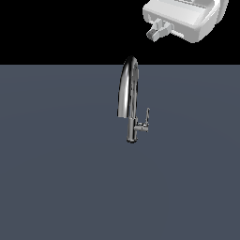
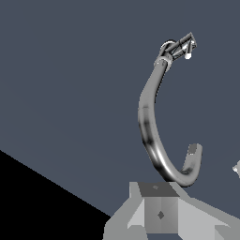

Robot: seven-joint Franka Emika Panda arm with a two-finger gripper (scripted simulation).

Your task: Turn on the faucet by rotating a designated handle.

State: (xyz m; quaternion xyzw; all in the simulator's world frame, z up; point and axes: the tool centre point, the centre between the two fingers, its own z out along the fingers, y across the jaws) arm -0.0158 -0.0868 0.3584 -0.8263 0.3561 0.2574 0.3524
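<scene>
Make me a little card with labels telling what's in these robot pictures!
faucet: shiny chrome, tall arched spout, standing upright on the grey floor
handle: small thin lever pointing up, on the faucet's side toward the exterior view's right
gripper: high above the faucet, touching nothing
gripper open or shut: cannot tell
handle turned yet: cannot tell

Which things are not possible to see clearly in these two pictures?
- Gripper: exterior view's top edge cuts it; open or shut unclear. Wrist view shows only its base.
- Handle: tiny in the exterior view; far and small in the wrist view.
- Faucet spout mouth: hidden behind its own arch, exterior view.
</scene>
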